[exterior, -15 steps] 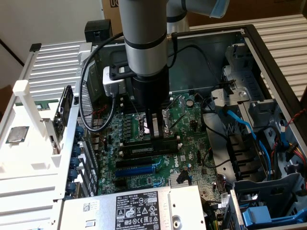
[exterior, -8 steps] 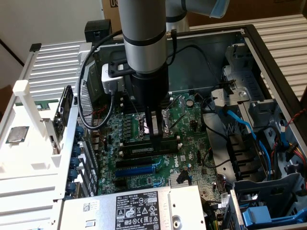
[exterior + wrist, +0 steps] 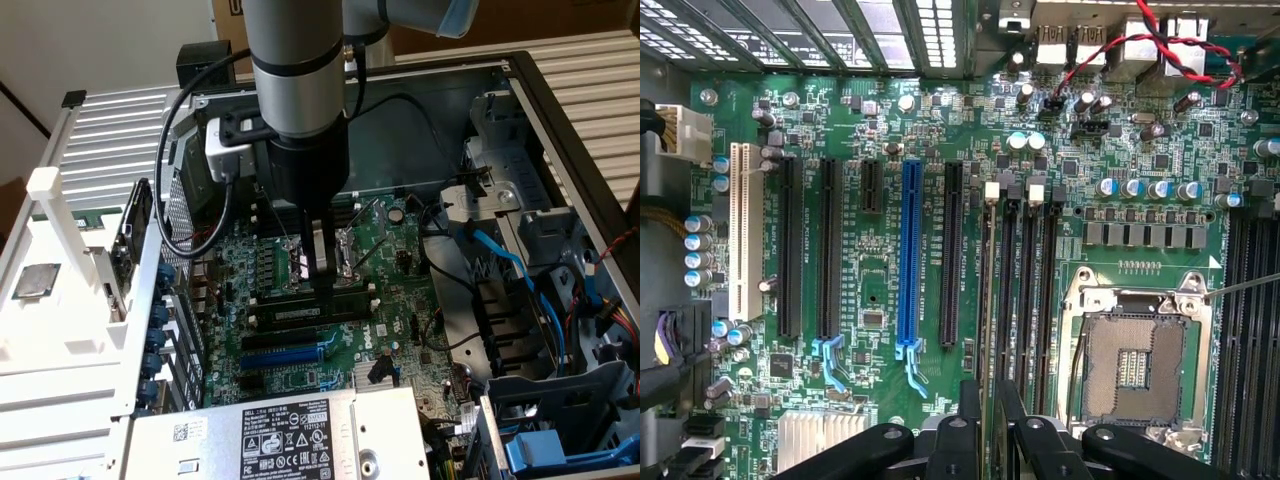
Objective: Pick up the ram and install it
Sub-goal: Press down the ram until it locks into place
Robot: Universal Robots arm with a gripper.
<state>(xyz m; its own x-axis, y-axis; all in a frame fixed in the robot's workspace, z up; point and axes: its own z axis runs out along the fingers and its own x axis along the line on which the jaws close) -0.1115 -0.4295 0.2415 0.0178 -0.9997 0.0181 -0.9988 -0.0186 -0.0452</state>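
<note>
The ram [image 3: 295, 314] is a thin dark-green stick with a white label, standing on edge on the green motherboard [image 3: 390, 290] along the memory slots. In the wrist view the ram [image 3: 986, 300] shows edge-on in the outermost of the black memory slots [image 3: 1025, 300], beside their white end clips. My gripper [image 3: 322, 285] reaches straight down from the grey arm onto the stick's upper edge. The black fingers [image 3: 968, 420] of my gripper [image 3: 988, 425] sit on either side of the stick, open around it.
The open computer case has a blue expansion slot [image 3: 910, 250], an empty processor socket [image 3: 1135, 365], a silver power supply [image 3: 290, 435] at the front and a drive cage [image 3: 560, 440] with blue cables [image 3: 510, 270] at the exterior view's right. A white rack [image 3: 60, 230] stands outside the case.
</note>
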